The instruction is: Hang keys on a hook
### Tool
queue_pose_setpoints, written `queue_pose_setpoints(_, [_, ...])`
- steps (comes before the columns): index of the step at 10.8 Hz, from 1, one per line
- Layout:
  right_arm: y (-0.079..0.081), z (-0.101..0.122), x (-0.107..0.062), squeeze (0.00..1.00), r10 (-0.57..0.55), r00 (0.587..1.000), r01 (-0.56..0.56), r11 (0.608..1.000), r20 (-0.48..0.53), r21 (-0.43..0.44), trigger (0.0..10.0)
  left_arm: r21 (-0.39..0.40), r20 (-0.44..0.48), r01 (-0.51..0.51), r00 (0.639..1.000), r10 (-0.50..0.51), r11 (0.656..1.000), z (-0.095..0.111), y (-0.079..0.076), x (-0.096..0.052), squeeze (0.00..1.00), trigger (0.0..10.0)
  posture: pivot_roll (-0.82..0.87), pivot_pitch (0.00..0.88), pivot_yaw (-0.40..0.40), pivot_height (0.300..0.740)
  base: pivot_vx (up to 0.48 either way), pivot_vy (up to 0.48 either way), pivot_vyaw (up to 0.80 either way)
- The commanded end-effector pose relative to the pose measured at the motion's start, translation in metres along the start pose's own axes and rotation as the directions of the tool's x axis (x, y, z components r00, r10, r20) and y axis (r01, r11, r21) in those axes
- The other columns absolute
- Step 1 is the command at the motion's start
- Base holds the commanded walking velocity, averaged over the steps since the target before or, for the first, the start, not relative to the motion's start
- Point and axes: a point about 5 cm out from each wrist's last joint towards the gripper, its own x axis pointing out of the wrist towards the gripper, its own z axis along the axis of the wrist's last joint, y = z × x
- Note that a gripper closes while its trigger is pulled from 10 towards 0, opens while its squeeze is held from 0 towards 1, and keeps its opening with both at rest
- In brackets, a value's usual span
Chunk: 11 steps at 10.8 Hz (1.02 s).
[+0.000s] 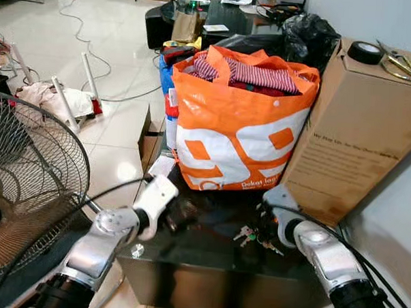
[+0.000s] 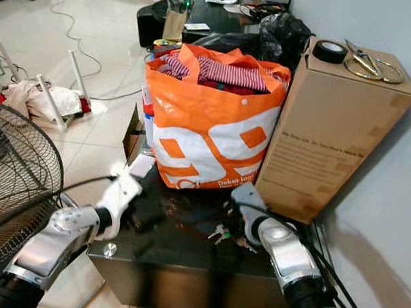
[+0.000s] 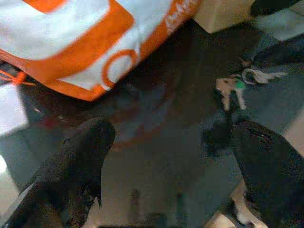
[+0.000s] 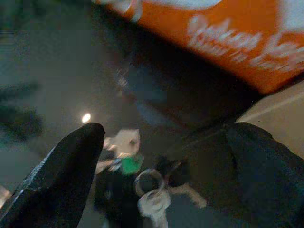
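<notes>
A bunch of keys (image 4: 142, 185) lies on a dark glossy table (image 1: 207, 263) in front of an orange shopping bag (image 1: 237, 138), directly below the right gripper (image 4: 161, 166), whose two black fingers (image 4: 61, 175) are spread wide on either side of the bunch and hold nothing. The left gripper (image 3: 180, 156) hovers nearby over the same tabletop, its fingers equally far apart and empty, the keys lying beyond its tips. A cardboard box (image 1: 357, 126) stands beside the bag.

Low, glossy black table (image 1: 207, 263) holding a bag, a box and keys.

A small bunch of silver keys with a green tag (image 4: 135, 178) lies just ahead of the right gripper (image 4: 161, 142), between its spread fingers. Beyond stand a full orange-and-white shopping bag (image 1: 237, 138) and, beside it, a tall brown cardboard box (image 1: 353, 133).
</notes>
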Motion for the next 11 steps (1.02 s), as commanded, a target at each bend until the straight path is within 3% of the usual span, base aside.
queue_pose_setpoints(1, [0.001, -0.001, 0.002, 0.0, 0.061, 0.997, -0.063, 0.997, -0.049, -0.049, 10.0, 0.004, -0.011, 0.052, 0.999, -0.052, 0.999, 0.005, 0.001, 0.0, 0.14, 10.0, -0.06, 0.0, -0.035, 0.74, 0.0, 0.0, 0.0])
queue_pose_setpoints(3, [0.004, -0.009, 0.01, 0.0, 0.128, 0.986, -0.131, 0.991, -0.111, -0.024, 10.0, 0.001, -0.028, 0.095, 0.995, -0.095, 0.995, 0.004, 0.0, -0.002, 0.13, 10.0, -0.06, 0.0, -0.039, 0.74, 0.0, 0.0, 0.0])
queue_pose_setpoints(6, [0.005, -0.013, 0.019, 0.0, 0.117, 0.979, -0.132, 0.988, -0.166, -0.081, 10.0, 0.0, -0.031, 0.099, 0.995, -0.099, 0.995, 0.004, 0.001, -0.003, 0.13, 10.0, -0.06, 0.0, -0.048, 0.74, 0.0, 0.0, 0.0])
queue_pose_setpoints(7, [0.005, -0.014, 0.02, 0.0, 0.131, 0.976, -0.148, 0.985, -0.176, -0.09, 7.4, 0.001, -0.031, 0.098, 0.995, -0.098, 0.995, 0.004, 0.0, -0.003, 0.13, 10.0, -0.06, 0.0, -0.049, 0.74, 0.0, 0.0, 0.0])
queue_pose_setpoints(8, [0.004, -0.015, 0.022, 0.0, 0.138, 0.973, -0.157, 0.984, -0.186, -0.089, 2.2, 0.003, -0.031, 0.096, 0.995, -0.096, 0.995, 0.004, 0.0, -0.004, 0.13, 10.0, -0.06, 0.0, -0.051, 0.74, 0.0, 0.0, 0.0])
queue_pose_setpoints(9, [0.003, -0.018, 0.024, 0.0, 0.119, 0.973, -0.14, 0.986, -0.199, -0.092, 0.0, 0.007, -0.031, 0.093, 0.995, -0.093, 0.996, 0.004, 0.001, -0.004, 0.14, 10.0, -0.06, 0.0, -0.054, 0.74, 0.0, 0.0, 0.0])
queue_pose_setpoints(11, [0.002, -0.02, 0.027, 0.0, 0.08, 0.974, -0.1, 0.991, -0.212, -0.086, 0.0, 0.011, -0.03, 0.091, 0.995, -0.091, 0.996, 0.004, 0.001, -0.003, 0.14, 10.0, -0.05, 0.0, -0.059, 0.74, 0.0, 0.0, 0.0])
